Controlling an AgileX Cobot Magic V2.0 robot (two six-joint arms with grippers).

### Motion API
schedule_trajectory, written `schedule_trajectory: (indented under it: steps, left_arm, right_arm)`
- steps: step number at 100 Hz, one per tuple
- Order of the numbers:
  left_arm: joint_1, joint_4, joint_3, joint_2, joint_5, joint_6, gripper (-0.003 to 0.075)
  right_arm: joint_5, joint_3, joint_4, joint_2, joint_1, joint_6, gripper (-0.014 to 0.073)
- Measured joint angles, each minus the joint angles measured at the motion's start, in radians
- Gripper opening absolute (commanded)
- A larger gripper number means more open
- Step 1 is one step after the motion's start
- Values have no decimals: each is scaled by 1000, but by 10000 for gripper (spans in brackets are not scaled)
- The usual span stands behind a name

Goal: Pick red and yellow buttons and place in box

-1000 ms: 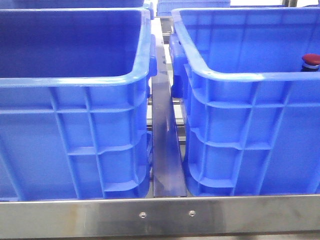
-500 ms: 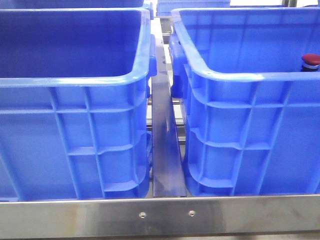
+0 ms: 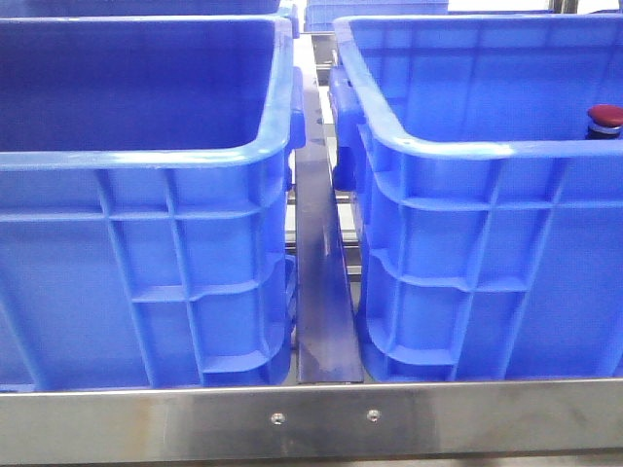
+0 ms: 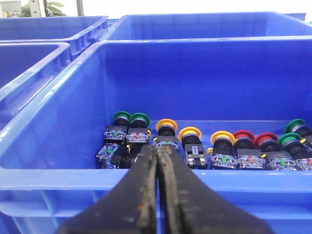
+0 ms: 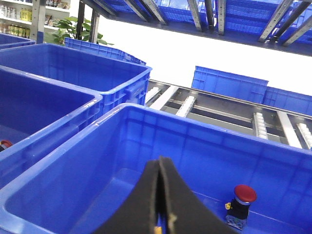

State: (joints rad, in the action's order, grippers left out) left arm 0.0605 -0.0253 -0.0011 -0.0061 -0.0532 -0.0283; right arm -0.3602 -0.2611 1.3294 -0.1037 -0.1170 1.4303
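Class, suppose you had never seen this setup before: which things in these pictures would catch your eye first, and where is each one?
First, the two big blue crates side by side, filling the front view. Next, in the left wrist view, a row of green, yellow and red push buttons along one crate's floor, beyond the shut left gripper. Last, a lone red button standing in the crate under the right gripper.

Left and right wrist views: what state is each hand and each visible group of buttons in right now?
Left hand: shut, holding nothing visible.
Right hand: shut; a small yellow bit shows low between its fingers, too little to identify.
Red button: upright on the floor of the blue crate, ungrasped.
Yellow buttons: in a row in the supply crate, caps up.
Green buttons: same row, ungrasped.
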Motion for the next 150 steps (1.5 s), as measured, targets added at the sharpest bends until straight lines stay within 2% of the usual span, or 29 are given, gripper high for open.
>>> schedule_trajectory:
  steps: [35, 54, 72, 79, 86, 105, 111, 117, 128, 150]
  left_arm:
    - [0, 0, 0, 0, 0, 0, -20]
    - [0, 0, 0, 0, 0, 0, -20]
    - [0, 0, 0, 0, 0, 2, -20]
    - [0, 0, 0, 0, 0, 2, -20]
    - [0, 0, 0, 0, 0, 2, -20]
    - [0, 0, 0, 0, 0, 2, -20]
    - [0, 0, 0, 0, 0, 2, -20]
    - [0, 0, 0, 0, 0, 2, -20]
    - [0, 0, 0, 0, 0, 2, -20]
    - [0, 0, 0, 0, 7, 2, -20]
  right_arm:
    - [6, 0, 0, 0, 0, 0, -69]
    - [96, 10, 7, 0, 2, 0, -69]
    - [182, 16, -142, 0, 11, -36, -69]
    - [195, 18, -259, 0, 11, -145, -69]
    - [197, 22, -424, 0, 11, -328, -69]
    - [223, 63, -942, 0, 14, -1030, -69]
    - [270, 92, -1096, 0, 16, -1197, -69]
    - [360, 140, -1187, 0, 22, -1334, -69]
    - [492, 247, -1267, 26, 22, -1447, -69]
    - [454, 288, -1320, 112, 24, -1482, -69]
